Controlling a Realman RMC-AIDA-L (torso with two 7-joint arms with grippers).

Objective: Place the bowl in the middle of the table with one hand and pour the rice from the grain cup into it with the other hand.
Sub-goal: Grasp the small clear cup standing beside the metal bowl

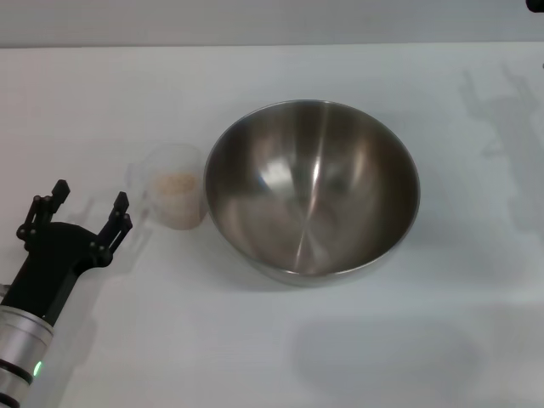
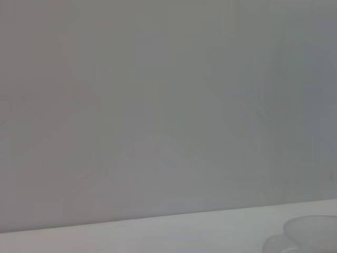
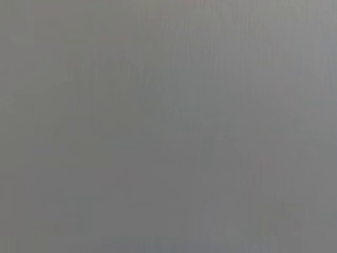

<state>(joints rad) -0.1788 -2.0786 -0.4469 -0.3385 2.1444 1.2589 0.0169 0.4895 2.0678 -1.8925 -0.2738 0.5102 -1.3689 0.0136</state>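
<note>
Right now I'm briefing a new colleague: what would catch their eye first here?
The big shiny steel bowl sits empty near the middle of the white table. Just to its left stands a small clear cup holding rice. The left gripper, open, is on the move left of the cup, apart from it.

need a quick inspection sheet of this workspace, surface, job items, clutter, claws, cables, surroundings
surface: white table, plain, with shadows at its far right
bowl: stainless-steel bowl sits upright near the table's middle, with no rice seen inside
grain cup: clear grain cup stands upright just left of the bowl, close to its rim
rice: rice is in the cup, none seen spilled
clutter: nothing seen
left claw: left claw is open at the table's left, short of the cup, holding nothing
right claw: not in view; its wrist view shows only flat grey
cables: nothing seen
surroundings: pale wall strip beyond the far table edge; a dark object at the head view's top right corner, unidentifiable
</note>
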